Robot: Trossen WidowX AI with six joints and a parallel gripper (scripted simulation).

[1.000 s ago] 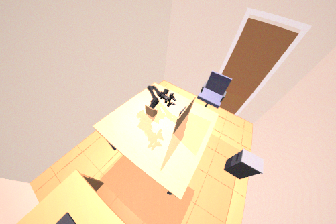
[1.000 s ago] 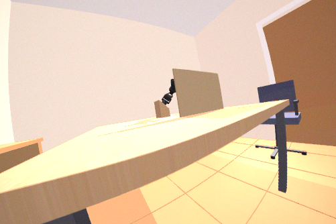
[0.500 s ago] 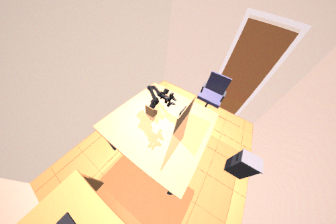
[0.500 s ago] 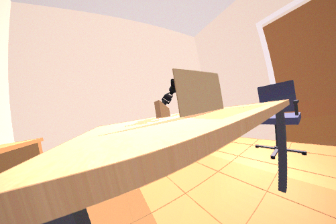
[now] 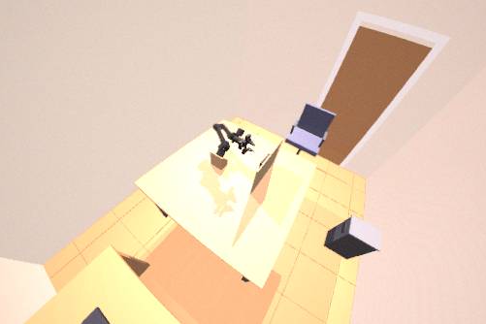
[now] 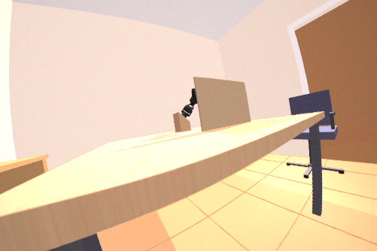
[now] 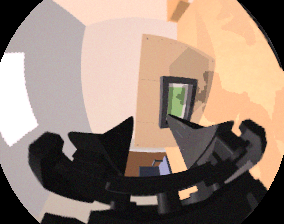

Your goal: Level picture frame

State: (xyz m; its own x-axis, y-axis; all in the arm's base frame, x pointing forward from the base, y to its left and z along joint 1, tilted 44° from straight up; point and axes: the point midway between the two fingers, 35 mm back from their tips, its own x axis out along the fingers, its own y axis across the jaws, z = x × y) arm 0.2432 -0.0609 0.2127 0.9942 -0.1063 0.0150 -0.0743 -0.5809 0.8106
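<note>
The picture frame (image 5: 264, 161) (image 7: 163, 97), dark with a pale inner border and green picture, hangs on the upright tan panel (image 5: 259, 182) (image 6: 222, 105) (image 7: 150, 65). In the wrist view its long side runs nearly parallel to the panel's left edge; lens distortion leaves a small tilt hard to judge. The screw and notched strip are hidden. My gripper (image 5: 250, 145) (image 7: 150, 117) is open and empty, in front of the panel and away from the frame. In the wrist view the right fingertip overlaps the frame's lower end. In the exterior view the panel hides part of the gripper and the whole frame.
The arm (image 5: 221, 133) (image 6: 187, 110) stands behind a small tan block (image 5: 218, 162) (image 6: 181, 123) on the table (image 5: 178, 186) (image 6: 156, 161). A chair (image 5: 306, 138) (image 6: 311, 107) stands beyond the table, near a brown door (image 5: 372, 92) (image 6: 348, 75). A dark box (image 5: 347, 239) is on the floor.
</note>
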